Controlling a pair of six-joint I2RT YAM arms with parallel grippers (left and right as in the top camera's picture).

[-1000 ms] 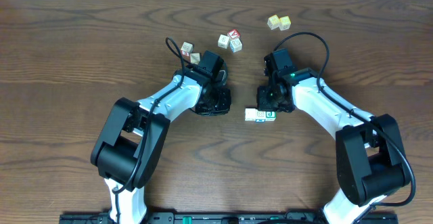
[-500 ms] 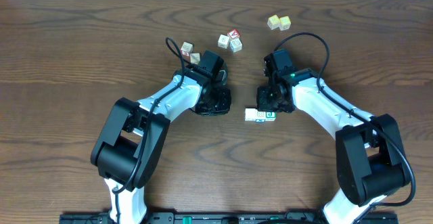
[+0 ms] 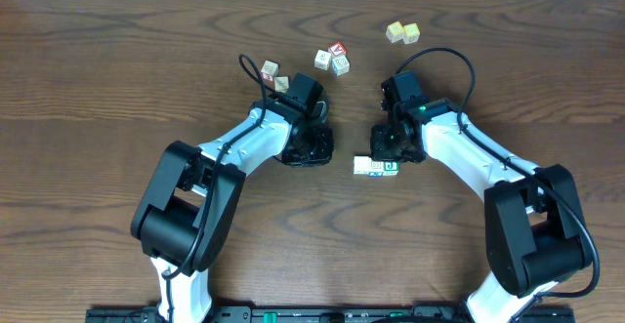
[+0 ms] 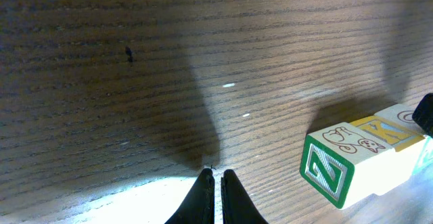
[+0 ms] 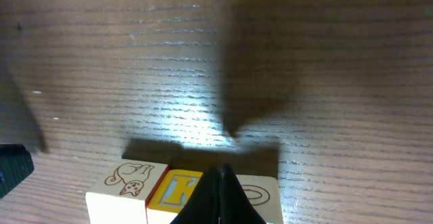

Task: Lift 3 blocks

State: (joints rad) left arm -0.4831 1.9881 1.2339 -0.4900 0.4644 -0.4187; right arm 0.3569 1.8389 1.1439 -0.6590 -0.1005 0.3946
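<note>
We see the three blocks (image 3: 376,167) lying flat in one tight row on the bench (image 3: 117,89), sides touching. The left block (image 3: 361,167) is whitish with an animal outline on top, the middle block (image 3: 375,167) bears a blue letter, and the right block (image 3: 390,166) shows green.

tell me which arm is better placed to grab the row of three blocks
Right: the right gripper, shut, hangs over the row of three blocks; the left gripper, also shut, sits off to their side.
</note>
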